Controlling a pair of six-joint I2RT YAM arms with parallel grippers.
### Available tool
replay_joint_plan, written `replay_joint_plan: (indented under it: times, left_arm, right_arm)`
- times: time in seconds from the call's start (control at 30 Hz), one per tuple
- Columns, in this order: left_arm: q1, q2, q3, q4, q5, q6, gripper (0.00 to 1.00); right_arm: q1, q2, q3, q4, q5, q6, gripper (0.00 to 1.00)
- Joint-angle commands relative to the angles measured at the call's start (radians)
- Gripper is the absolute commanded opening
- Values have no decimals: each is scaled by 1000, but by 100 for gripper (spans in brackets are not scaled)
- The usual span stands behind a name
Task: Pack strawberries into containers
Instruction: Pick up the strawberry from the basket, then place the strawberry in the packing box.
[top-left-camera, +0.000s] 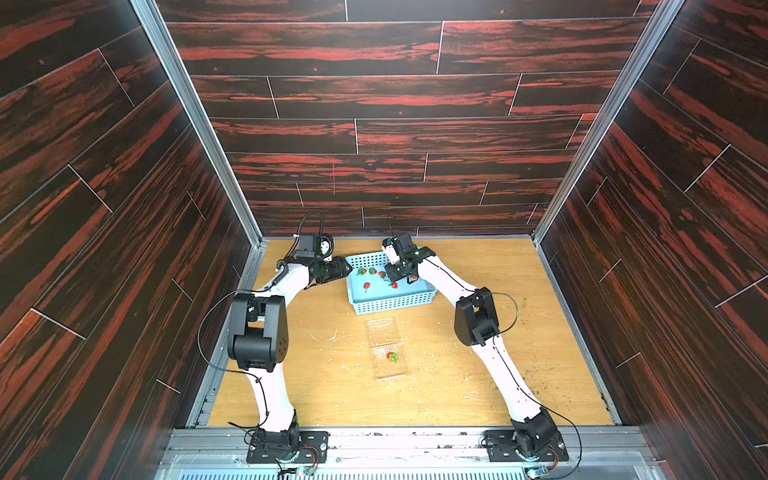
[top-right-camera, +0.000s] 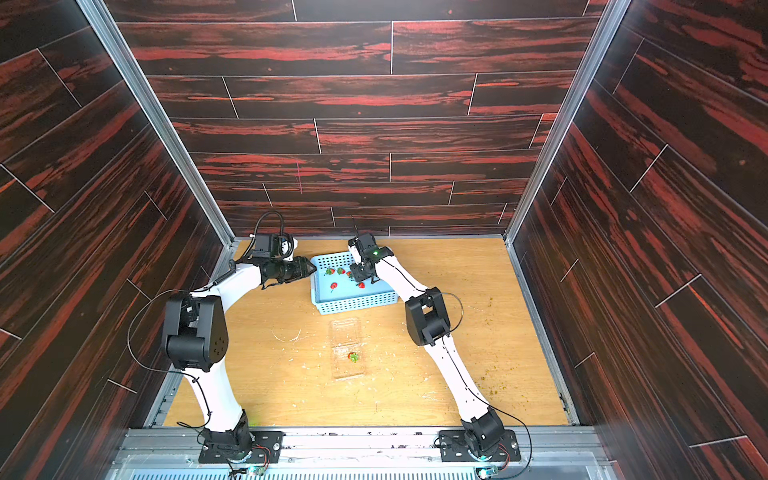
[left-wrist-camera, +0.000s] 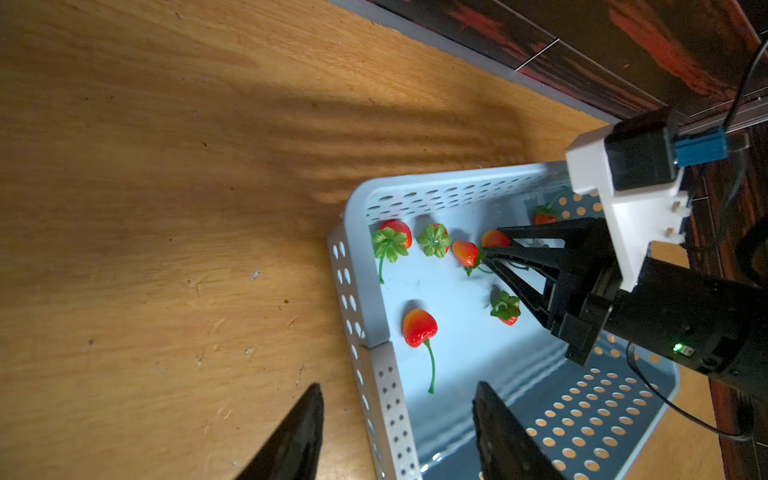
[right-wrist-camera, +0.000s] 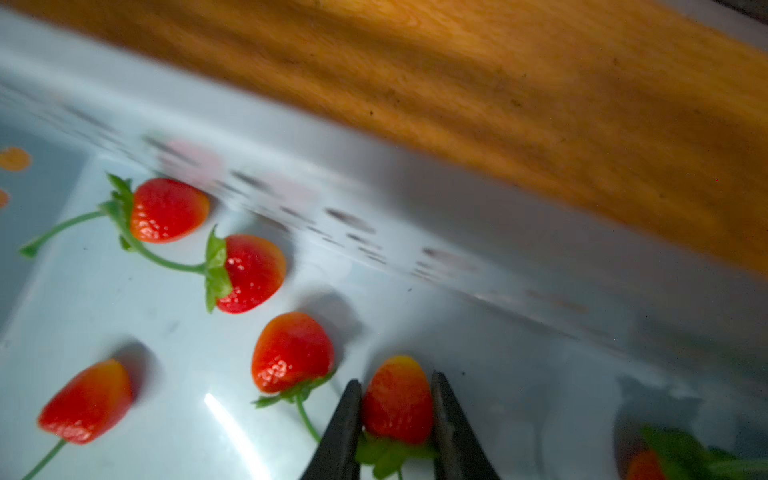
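The right pincer (right-wrist-camera: 395, 378) is down in the light blue basket (top-left-camera: 390, 305), its two fingers closed against the flanks of one strawberry (right-wrist-camera: 397, 403) that, as far as the right wrist view shows, lies on the basket floor. The grip sits low on the fruit, near the green cap, and the berry tapers away from it, so a hard squeeze could squirt it forward out of the fingers, while a light one could let it drop on the way across. A neighbouring berry (right-wrist-camera: 293, 353) lies just beside one finger with its stem curling towards it (the likeliest snag), and it could be dragged or flipped as the pincer lifts. The other strawberries (left-wrist-camera: 419, 328) lie scattered around and look clear. The left pincer (left-wrist-camera: 397, 388) stands open and empty at the basket's side wall, both fingers above the rim; if it dips, a sideways nudge from it could shift the basket mid-lift. The clear container (top-left-camera: 386, 372) lies just in front of the basket on the counter (top-left-camera: 478, 374), with one berry (top-left-camera: 392, 356) in it, so a weak hold has only a short carry to survive.
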Motion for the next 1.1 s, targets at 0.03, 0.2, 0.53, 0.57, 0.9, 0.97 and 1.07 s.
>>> replay_joint_plan:
  times: [0.03, 0.2, 0.53, 0.57, 0.9, 0.97, 1.07]
  left_arm:
    - [6, -68, -19, -14, -9, 20, 59]
    - [8, -72, -22, -9, -10, 19, 59]
    - [12, -65, -15, 2, -9, 14, 59]
    - [13, -64, -13, 4, -8, 14, 59]
    - [17, -41, 2, 8, -3, 15, 59]
    - [19, -44, 2, 11, -1, 13, 59]
    - [19, -53, 2, 8, -2, 13, 59]
  right_arm:
    - [0, -123, -108, 27, -16, 2, 25]
    - [-4, -277, -261, 116, -39, -14, 25]
    - [45, -623, -650, 219, -193, -111, 26]
    - [61, -666, -712, 231, -224, -123, 26]
    - [281, -954, -1203, 241, -478, -64, 28]
    - [297, -953, -1245, 238, -489, -47, 29]
    - [317, -946, -1297, 237, -473, -41, 30]
